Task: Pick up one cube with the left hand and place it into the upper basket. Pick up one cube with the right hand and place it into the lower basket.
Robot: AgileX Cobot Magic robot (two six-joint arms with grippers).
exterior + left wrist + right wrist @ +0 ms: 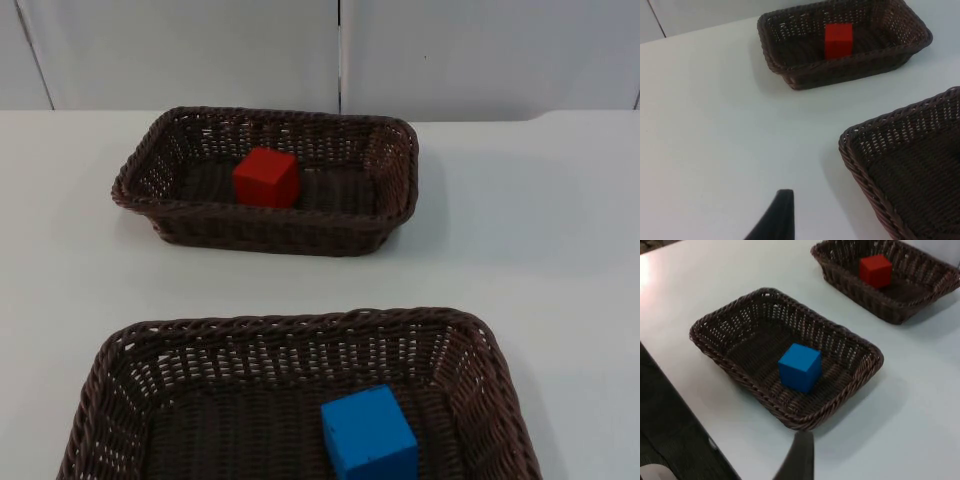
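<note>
Though cut off at the frame edge, lower basket [110,370] holds blue cube [370,435]; upper basket [395,150] holds red cube [266,178]; white table [540,230], grey partition wall [200,50]; grip of either claw cannot be told.

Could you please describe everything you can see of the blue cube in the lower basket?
The blue cube is a plain, matte, solid-looking block with crisp edges and evenly bright blue faces, unmarked as far as can be seen. It sits flat on the woven floor of the lower basket, the dark brown wicker one nearer the camera, turned slightly askew to the basket's walls. It stands clear of the rim, and nothing else touches it.
</note>
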